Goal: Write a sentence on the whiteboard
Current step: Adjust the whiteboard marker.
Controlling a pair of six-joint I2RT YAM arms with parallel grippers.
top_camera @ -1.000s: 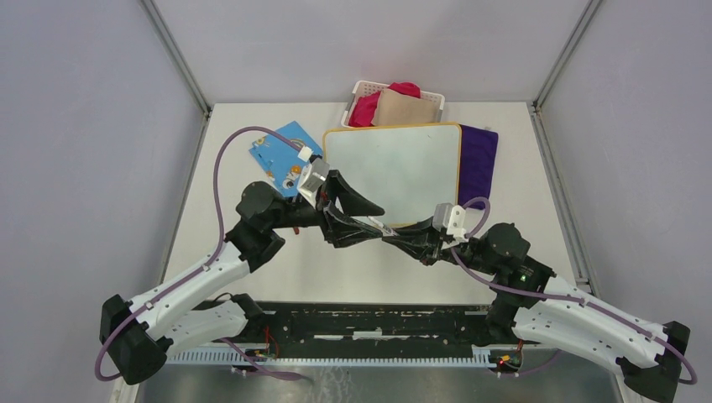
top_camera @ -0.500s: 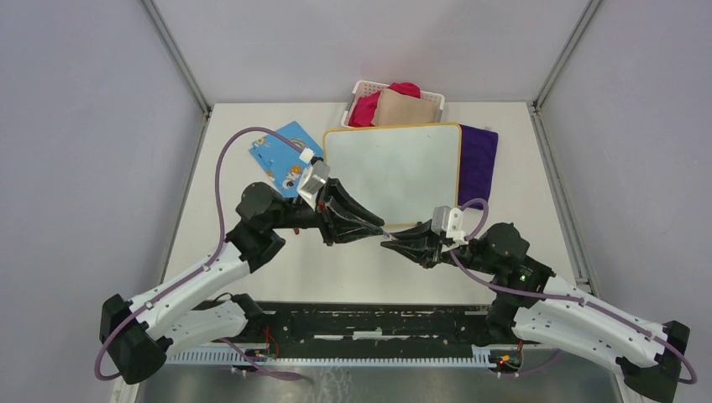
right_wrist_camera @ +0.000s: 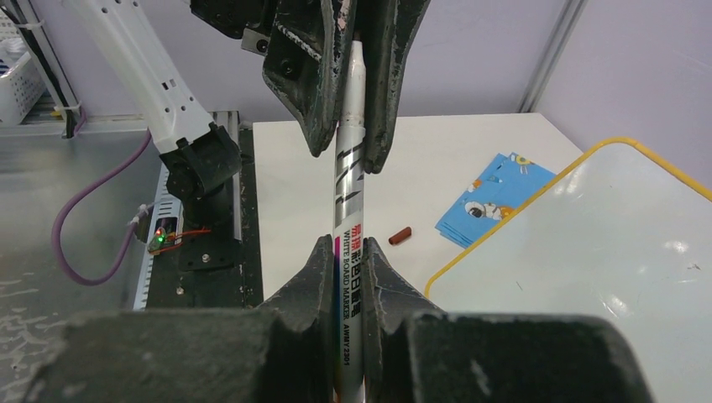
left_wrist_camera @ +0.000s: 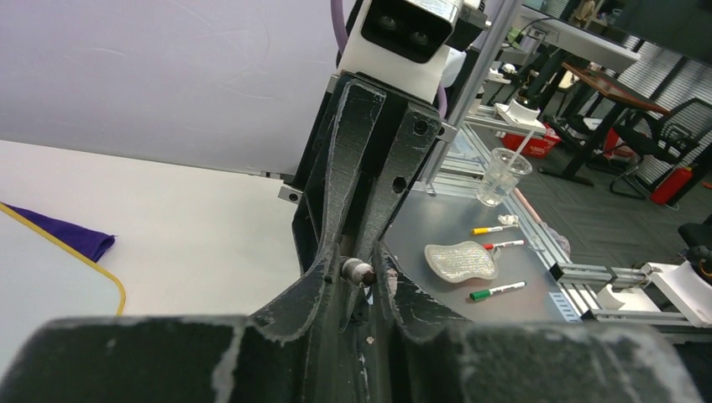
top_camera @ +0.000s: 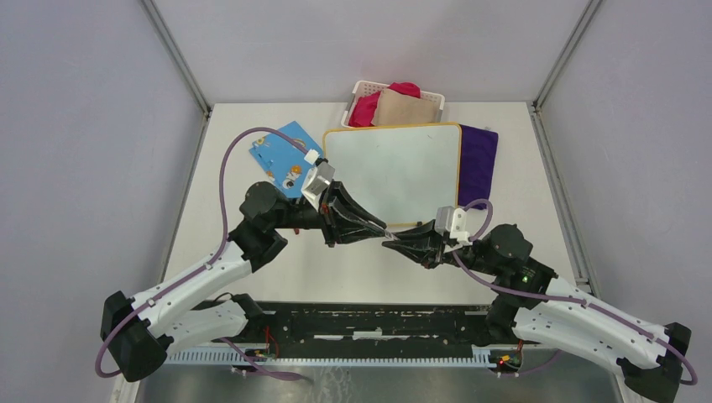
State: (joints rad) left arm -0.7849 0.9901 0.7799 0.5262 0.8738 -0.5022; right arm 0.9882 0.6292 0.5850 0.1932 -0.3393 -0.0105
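The right jaws are clenched on the lower barrel of a whiteboard marker [right_wrist_camera: 348,210]. The left jaws grasp its other end, so the pen bridges both arms high above the worktop [top_camera: 353,273], probably for a handover or a better grip. A small red piece [right_wrist_camera: 400,236], perhaps the cap, lies near. The whiteboard [top_camera: 395,168] lies flat just behind them and is blank; no sentence is written yet.
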